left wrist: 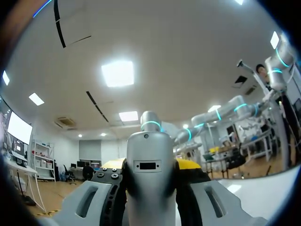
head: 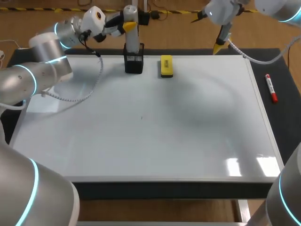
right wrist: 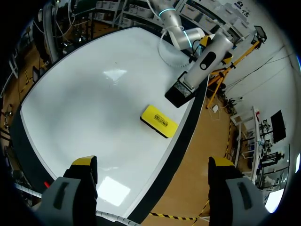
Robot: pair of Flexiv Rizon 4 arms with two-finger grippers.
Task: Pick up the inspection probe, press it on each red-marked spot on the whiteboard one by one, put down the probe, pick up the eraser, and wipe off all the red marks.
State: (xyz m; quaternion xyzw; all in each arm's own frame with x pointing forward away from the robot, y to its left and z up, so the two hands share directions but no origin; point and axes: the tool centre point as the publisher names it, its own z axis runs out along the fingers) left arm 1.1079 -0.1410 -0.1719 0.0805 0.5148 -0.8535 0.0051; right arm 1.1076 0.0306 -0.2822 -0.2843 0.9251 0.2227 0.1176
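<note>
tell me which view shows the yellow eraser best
The right wrist view: the eraser lies whole and large on the whiteboard ahead of the open jaws, top and side showing. The head view shows it smaller, beside the black holder. The left wrist view lacks it, showing mainly the probe.

The whiteboard [head: 141, 150] covers most of the table. At its far edge, left of centre, a black mesh holder [head: 134, 64] stands with the silver inspection probe [head: 132, 41] upright in it. The left gripper [head: 128, 24] comes in from the far left and meets the probe's upper part, a yellow tip against it. A yellow eraser [head: 166, 66] lies just right of the holder. The right gripper [head: 207, 33] hangs above the far right corner, its fingers spread. A red marker [head: 271, 88] lies on the dark mat to the board's right.
</note>
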